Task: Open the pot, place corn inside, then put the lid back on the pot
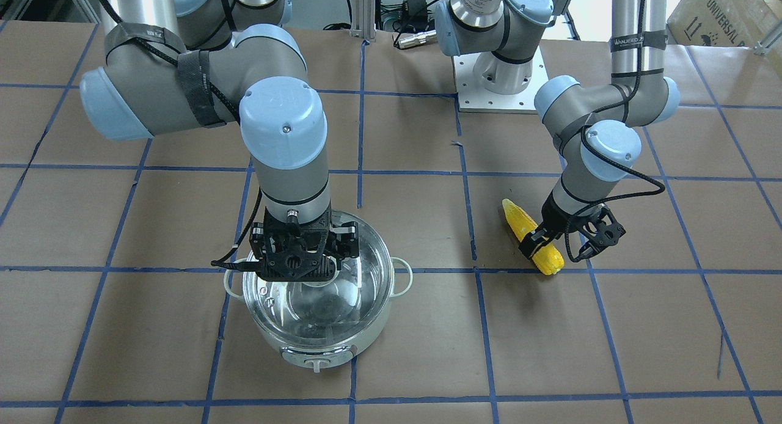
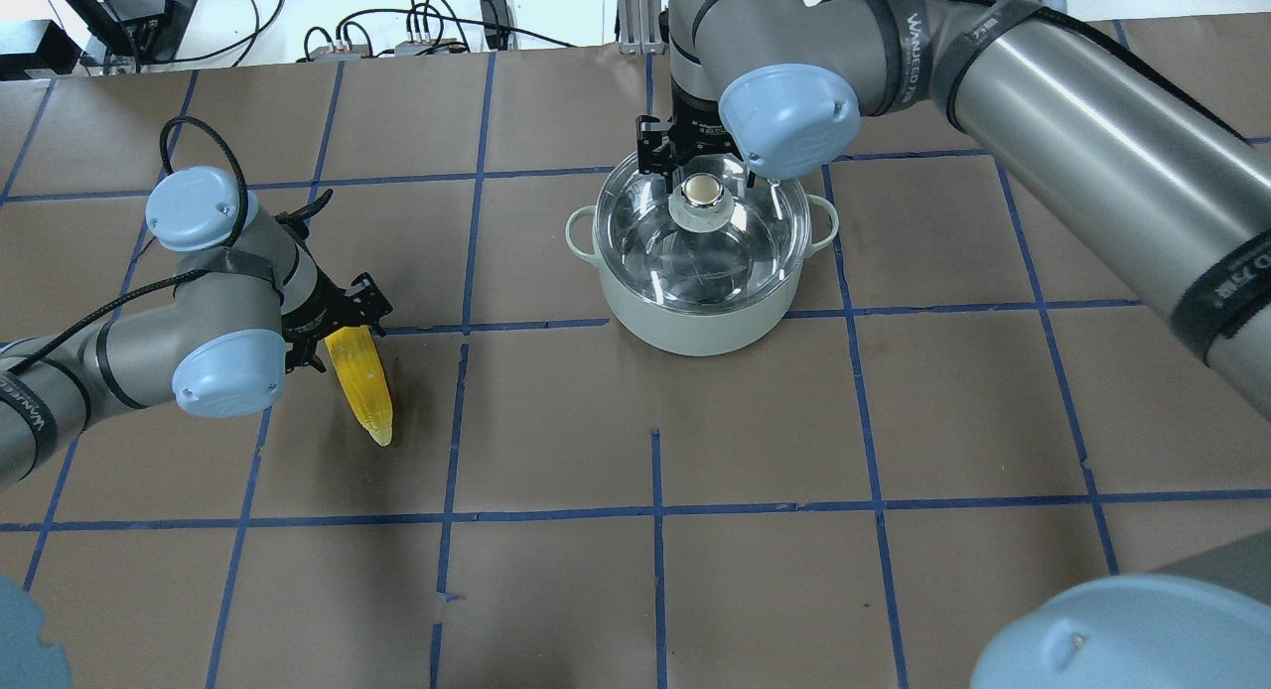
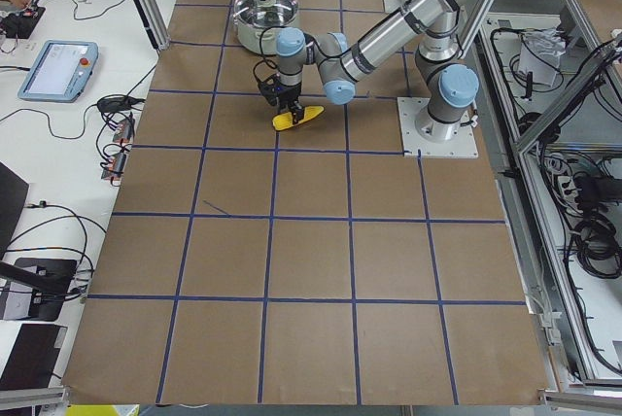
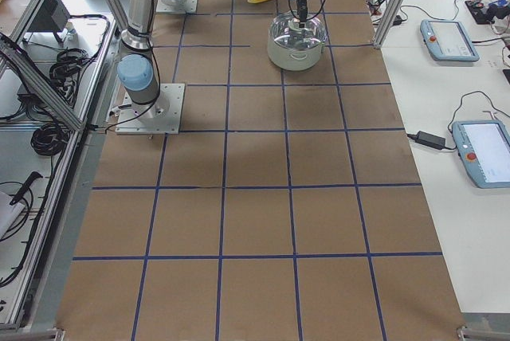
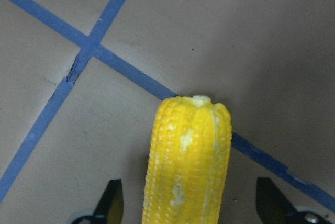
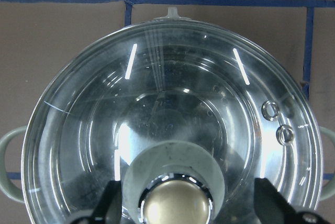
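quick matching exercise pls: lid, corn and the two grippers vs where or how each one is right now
Things:
1 lid
2 corn
3 left gripper
4 right gripper

States:
a open, either side of the knob
b lying flat on the table
c sitting on the pot
d open, astride the corn

Pairs: 1-c, 2-b, 3-d, 4-a

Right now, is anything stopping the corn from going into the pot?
Yes. The glass lid sits on the pot, covering its opening. The right end effector hovers around the lid's knob, open, not gripping it. Nothing else visible lies between the corn and the pot.
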Controlling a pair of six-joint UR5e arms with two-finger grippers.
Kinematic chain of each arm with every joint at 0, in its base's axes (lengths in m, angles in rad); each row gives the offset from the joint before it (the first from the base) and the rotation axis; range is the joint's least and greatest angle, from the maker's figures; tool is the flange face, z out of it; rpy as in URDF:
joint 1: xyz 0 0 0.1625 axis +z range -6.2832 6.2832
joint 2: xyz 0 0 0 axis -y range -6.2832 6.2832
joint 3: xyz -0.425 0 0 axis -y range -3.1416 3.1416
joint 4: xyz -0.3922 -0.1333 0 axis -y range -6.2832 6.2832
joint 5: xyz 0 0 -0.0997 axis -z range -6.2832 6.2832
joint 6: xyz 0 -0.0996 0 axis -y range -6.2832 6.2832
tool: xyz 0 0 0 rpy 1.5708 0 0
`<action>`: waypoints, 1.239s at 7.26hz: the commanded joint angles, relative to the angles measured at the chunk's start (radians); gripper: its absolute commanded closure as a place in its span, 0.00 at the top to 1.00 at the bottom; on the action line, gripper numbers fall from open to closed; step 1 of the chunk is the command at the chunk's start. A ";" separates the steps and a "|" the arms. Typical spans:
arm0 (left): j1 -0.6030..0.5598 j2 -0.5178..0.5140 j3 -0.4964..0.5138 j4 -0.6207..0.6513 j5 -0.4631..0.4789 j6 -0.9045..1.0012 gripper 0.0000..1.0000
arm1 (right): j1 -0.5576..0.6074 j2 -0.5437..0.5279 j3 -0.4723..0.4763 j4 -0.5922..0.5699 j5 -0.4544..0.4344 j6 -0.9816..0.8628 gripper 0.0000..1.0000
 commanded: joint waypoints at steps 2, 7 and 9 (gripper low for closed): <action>-0.012 -0.002 -0.003 0.000 -0.007 -0.021 0.27 | 0.004 0.001 0.005 0.001 0.000 -0.011 0.89; -0.014 0.130 0.031 -0.130 -0.004 -0.025 0.20 | -0.002 0.001 0.008 0.001 -0.002 -0.055 0.69; -0.036 0.170 0.187 -0.375 -0.007 -0.071 0.20 | -0.002 0.001 0.005 0.003 -0.002 -0.044 0.53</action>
